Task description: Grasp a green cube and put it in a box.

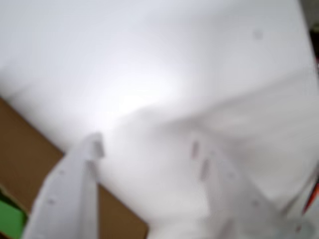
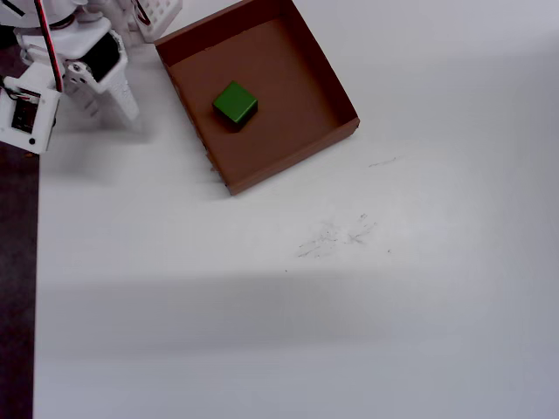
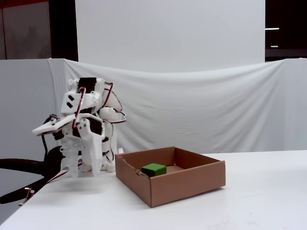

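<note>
Green shows once at the wrist view's lower-left corner: one green cube (image 1: 10,219) beside brown box (image 1: 25,159) cardboard, gripper (image 1: 149,144) fingers spread and empty. Overhead: one cube (image 2: 234,103) on the single box's (image 2: 341,92) floor. Fixed view: same cube (image 3: 154,168) inside the box (image 3: 192,182), arm (image 3: 84,139) folded just left.

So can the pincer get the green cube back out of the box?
Probably yes. The cube sits alone on the floor of the box, open on top with low walls, and the pincer hangs just beside the box, empty and open, with only the box's wall between them.
</note>
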You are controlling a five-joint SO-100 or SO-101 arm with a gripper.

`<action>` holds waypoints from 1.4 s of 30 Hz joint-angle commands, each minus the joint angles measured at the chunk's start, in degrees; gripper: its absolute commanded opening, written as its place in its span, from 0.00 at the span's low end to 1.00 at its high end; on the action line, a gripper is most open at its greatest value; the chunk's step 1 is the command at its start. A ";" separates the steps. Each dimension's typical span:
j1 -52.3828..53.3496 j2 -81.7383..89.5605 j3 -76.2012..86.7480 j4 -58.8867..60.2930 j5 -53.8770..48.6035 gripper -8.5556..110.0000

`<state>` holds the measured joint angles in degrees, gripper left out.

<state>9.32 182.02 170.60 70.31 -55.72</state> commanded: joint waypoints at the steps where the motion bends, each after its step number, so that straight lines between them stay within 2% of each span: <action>1: 0.35 0.44 -0.26 0.09 0.26 0.27; 12: -3.08 0.44 -0.26 0.09 0.26 0.27; 42: -3.08 0.44 -0.26 0.09 0.26 0.27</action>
<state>6.68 182.02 170.60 70.31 -55.72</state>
